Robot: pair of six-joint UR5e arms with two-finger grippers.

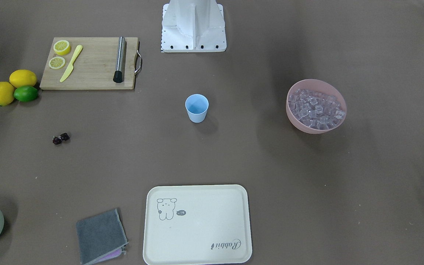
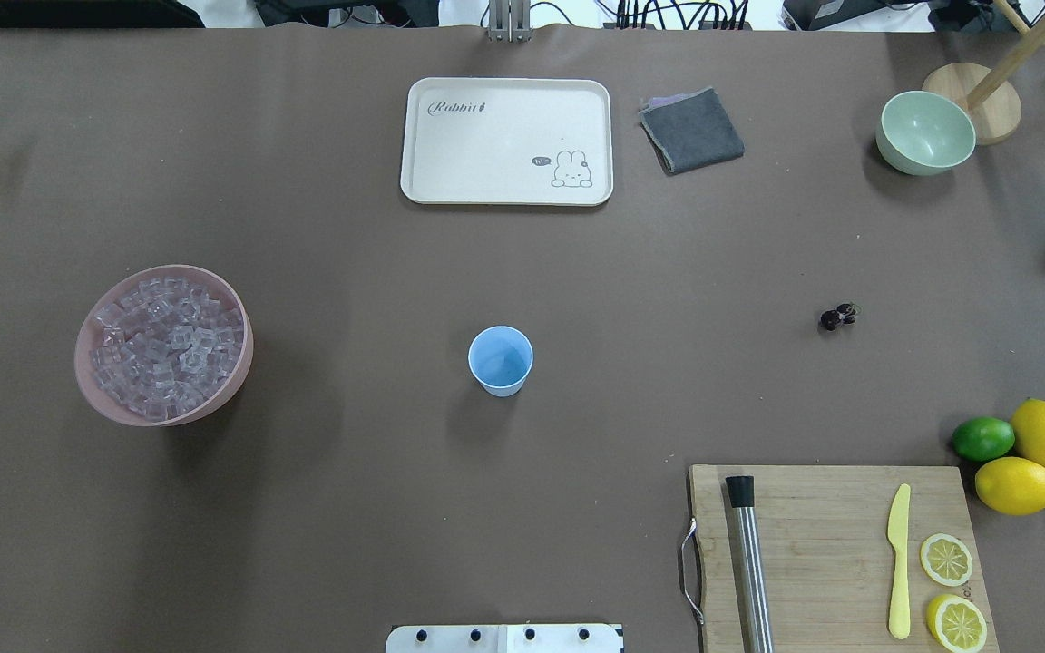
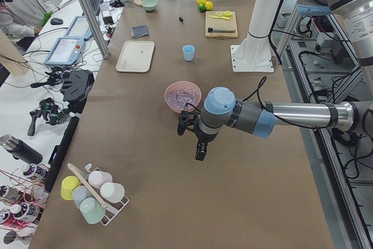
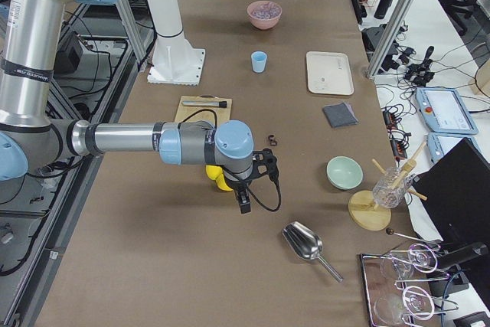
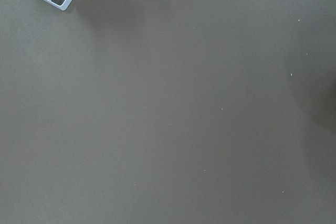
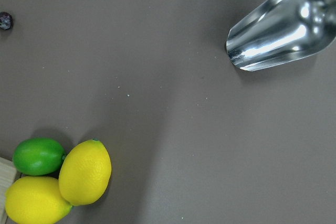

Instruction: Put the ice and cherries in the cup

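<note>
Honestly, both of my tools are spread open; the left gripper (image 3: 199, 153) and the right gripper (image 4: 245, 206) show only in the two side views, each hanging fingers-down over bare table (image 2: 350, 508), and neither wrist camera catches its own fingers. Reading the overhead view as a clock with the cup (image 2: 501, 361) at the centre, the cup stands upright and looks empty. The ice (image 2: 164, 346) is heaped in the pink bowl (image 2: 237, 367) out at 9 o'clock, and the cherries (image 2: 838, 316) lie alone on the table near 3 o'clock, well apart from everything else. I judge the cubes hard, glossy and slick, loose in their pile, so a pinch should close across two flat faces of one cube near the top of the heap, not on its corners. The metal scoop (image 6: 281, 27) sits at 2 o'clock in my right wrist view, if scooping proves the better way. The cherries are tiny, round and probably soft (and joined as a pair), so I would close gently where the two meet. The cup looks light and easy to tip, so drops should come from straight above its mouth.
</note>
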